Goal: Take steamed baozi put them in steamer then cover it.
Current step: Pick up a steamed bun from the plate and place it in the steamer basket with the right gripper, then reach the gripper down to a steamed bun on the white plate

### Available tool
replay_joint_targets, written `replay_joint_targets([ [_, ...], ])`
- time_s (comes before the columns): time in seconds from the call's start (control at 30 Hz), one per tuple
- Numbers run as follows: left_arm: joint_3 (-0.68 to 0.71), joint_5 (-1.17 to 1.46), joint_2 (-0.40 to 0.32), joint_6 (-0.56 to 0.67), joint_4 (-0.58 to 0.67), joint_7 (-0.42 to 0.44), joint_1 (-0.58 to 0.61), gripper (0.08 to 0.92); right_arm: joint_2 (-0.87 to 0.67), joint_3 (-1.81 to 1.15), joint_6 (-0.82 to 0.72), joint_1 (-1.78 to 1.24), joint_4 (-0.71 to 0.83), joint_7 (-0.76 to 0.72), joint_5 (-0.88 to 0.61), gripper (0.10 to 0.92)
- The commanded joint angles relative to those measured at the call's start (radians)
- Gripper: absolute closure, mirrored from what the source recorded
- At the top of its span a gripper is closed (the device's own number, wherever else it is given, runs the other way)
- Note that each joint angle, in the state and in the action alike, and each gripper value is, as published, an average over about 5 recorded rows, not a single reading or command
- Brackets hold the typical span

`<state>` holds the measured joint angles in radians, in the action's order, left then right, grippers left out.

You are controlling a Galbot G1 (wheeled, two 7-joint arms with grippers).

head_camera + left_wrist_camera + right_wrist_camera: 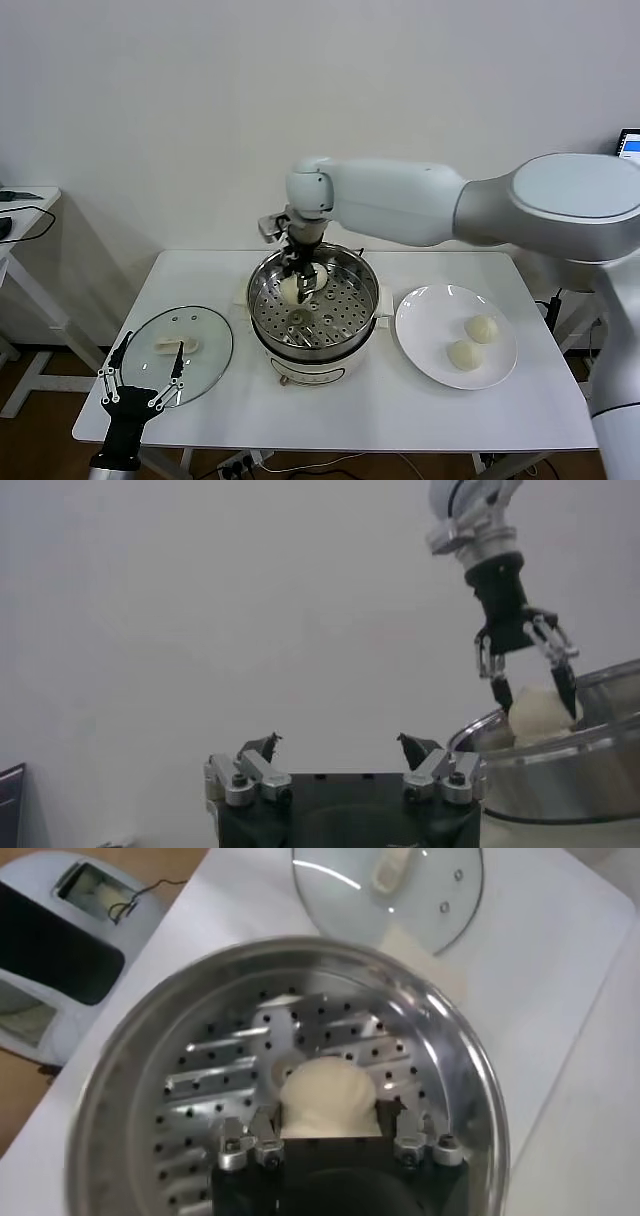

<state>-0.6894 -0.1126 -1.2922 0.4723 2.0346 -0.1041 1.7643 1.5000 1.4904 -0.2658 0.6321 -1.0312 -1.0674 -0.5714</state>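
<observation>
The steamer [340, 345] stands mid-table, its perforated tray [210, 1078] showing. Reaching down inside it, my right gripper [297, 285] is shut on one steamed baozi [328, 1093], held just above the tray near the pot's middle. The left wrist view catches the same baozi [540, 715] between that gripper's fingers [500, 690]. Two more baozi [483, 328] [464, 354] lie on a white plate [425, 320] right of the steamer. The glass cover [200, 355] lies flat on the table to the left. My left gripper [152, 352] hovers open over its near edge, empty.
The white table [400, 410] has its front edge close to the cover and my left arm. A side table with cables [20, 215] stands at the far left. A white device [60, 938] sits beyond the table edge.
</observation>
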Motion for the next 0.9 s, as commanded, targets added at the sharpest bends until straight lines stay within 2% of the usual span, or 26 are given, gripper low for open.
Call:
replay_joint_targets([
  [0.03, -0.001, 0.0, 0.0, 0.002, -0.002, -0.001, 0.0, 0.177, 0.068, 0.018, -0.018, -0.041, 0.04, 0.049, -0.01, 0.397],
  [0.3, -0.008, 0.001, -0.001, 0.004, -0.003, -0.003, 0.001, 0.177, 0.075, 0.014, -0.014, -0.065, 0.056, 0.057, 0.012, 0.381],
  [0.53, -0.012, 0.001, -0.004, 0.006, -0.004, -0.004, 0.002, 0.177, 0.053, -0.002, -0.011, -0.081, 0.035, 0.074, 0.013, 0.228],
  [0.6, -0.012, 0.001, -0.006, 0.006, -0.005, -0.004, 0.002, 0.177, 0.029, -0.017, -0.011, -0.075, 0.009, 0.075, 0.021, 0.211],
  [0.73, -0.012, 0.0, -0.009, 0.007, -0.004, -0.004, 0.004, 0.177, -0.082, -0.06, -0.003, -0.02, -0.094, 0.04, 0.074, 0.203],
  [0.9, -0.003, -0.004, -0.01, 0.004, -0.002, -0.004, 0.003, 0.177, -0.319, -0.115, 0.036, 0.084, -0.242, -0.072, 0.154, 0.203],
])
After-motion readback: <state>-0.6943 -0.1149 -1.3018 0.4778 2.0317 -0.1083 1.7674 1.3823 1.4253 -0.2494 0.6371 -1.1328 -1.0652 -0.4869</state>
